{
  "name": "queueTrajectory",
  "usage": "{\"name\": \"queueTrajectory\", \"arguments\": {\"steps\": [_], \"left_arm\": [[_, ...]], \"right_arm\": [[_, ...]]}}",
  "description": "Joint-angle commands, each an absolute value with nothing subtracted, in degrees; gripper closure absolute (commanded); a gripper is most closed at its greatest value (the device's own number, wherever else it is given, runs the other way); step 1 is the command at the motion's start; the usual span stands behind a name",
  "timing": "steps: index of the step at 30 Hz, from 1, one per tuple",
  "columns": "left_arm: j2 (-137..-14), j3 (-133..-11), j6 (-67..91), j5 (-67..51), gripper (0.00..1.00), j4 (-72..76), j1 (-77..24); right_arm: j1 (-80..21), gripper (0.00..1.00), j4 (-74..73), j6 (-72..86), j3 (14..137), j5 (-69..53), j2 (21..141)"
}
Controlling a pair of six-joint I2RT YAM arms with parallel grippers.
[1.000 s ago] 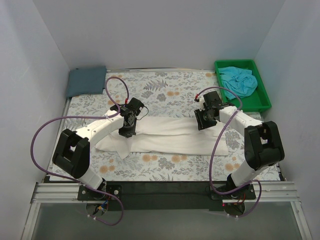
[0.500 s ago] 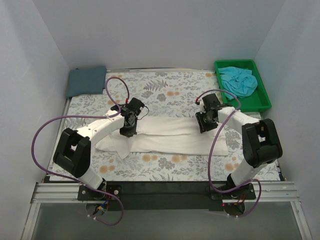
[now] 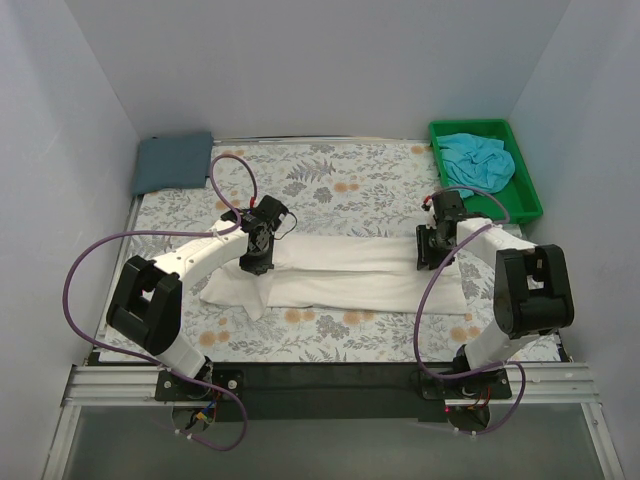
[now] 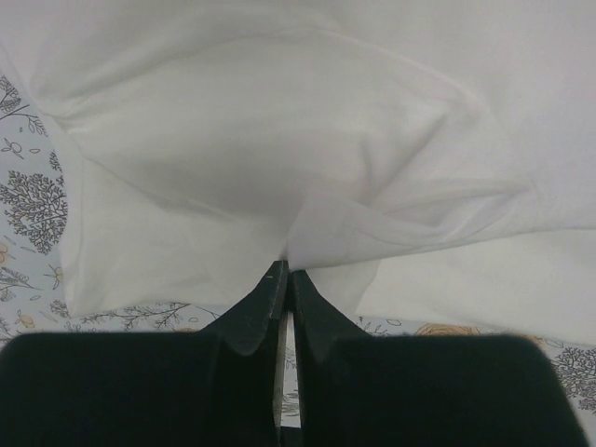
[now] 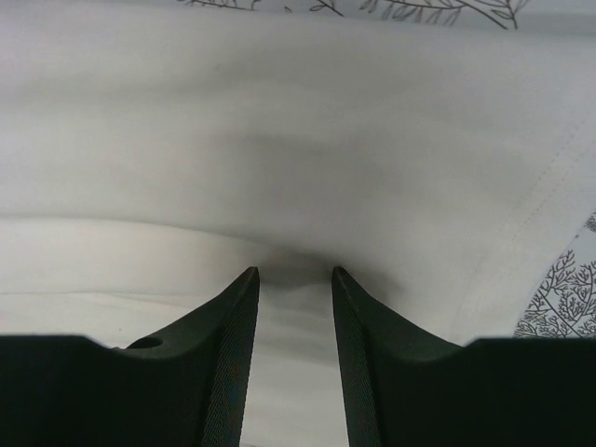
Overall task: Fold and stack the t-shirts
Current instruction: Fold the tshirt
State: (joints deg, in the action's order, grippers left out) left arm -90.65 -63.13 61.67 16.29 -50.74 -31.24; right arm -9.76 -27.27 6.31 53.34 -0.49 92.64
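The cream-white t-shirt (image 3: 340, 275) lies as a long folded band across the middle of the floral table cover (image 3: 340, 190). My left gripper (image 3: 256, 262) is over its left end and is shut on a pinched fold of the white cloth (image 4: 279, 140), which bunches at the tips (image 4: 283, 271). My right gripper (image 3: 428, 255) is at the shirt's right end. It stands open, its tips (image 5: 295, 272) pressed down on flat white cloth (image 5: 298, 140) with nothing gripped between them. The slate blue-grey t-shirt (image 3: 172, 161) lies folded at the back left corner. The turquoise t-shirt (image 3: 478, 160) is crumpled in the tray.
A green tray (image 3: 528, 190) stands at the back right corner, close behind my right arm. White walls enclose the table on three sides. Purple cables loop from both arms above the cover.
My right gripper has slid to the right along the white shirt, toward its right end. The shirt's left end has drawn in slightly. The left gripper has kept its grip in place.
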Motion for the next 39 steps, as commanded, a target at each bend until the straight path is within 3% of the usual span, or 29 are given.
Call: {"name": "queueTrajectory", "arguments": {"steps": [1,3,5,8,10,14,17,20,25,39], "left_arm": [[-89.65,-62.58,62.05,15.13,0.91,-50.27,-30.85],[-89.65,-63.01,62.05,12.67,0.83,-49.66,-30.85],[-89.04,-63.98,62.23,11.52,0.64,-49.05,-30.85],[-87.72,-66.26,62.14,9.5,0.48,-48.95,-30.76],[-86.67,-67.41,62.14,8.79,0.46,-49.04,-30.76],[-84.73,-68.91,63.28,8.61,0.46,-47.82,-28.57],[-84.64,-67.68,65.47,7.39,0.47,-43.0,-20.95],[-86.48,-66.1,68.37,6.33,0.55,-38.6,-16.01],[-94.03,-65.39,71.54,6.59,0.64,-32.88,-9.85],[-109.86,-66.18,74.62,8.61,0.68,-27.42,-1.76]], "right_arm": [[-8.35,0.62,-30.41,7.47,52.12,-2.19,91.15],[-8.26,0.61,-30.59,7.56,52.64,-3.25,90.09],[-8.26,0.61,-30.93,7.82,53.87,-3.95,88.95],[-7.56,0.61,-31.29,7.82,56.5,-4.04,88.42],[-6.6,0.61,-31.29,8.09,57.65,-4.48,88.5],[-3.7,0.61,-31.11,8.61,60.29,-4.83,89.64],[-2.29,0.61,-29.62,9.4,61.61,-4.57,91.14],[-0.97,0.63,-27.52,10.63,61.88,-4.92,92.72],[2.1,0.64,-23.13,12.22,60.47,-4.75,95.36],[8.35,0.63,-18.63,13.97,60.29,-1.76,102.92]]}}
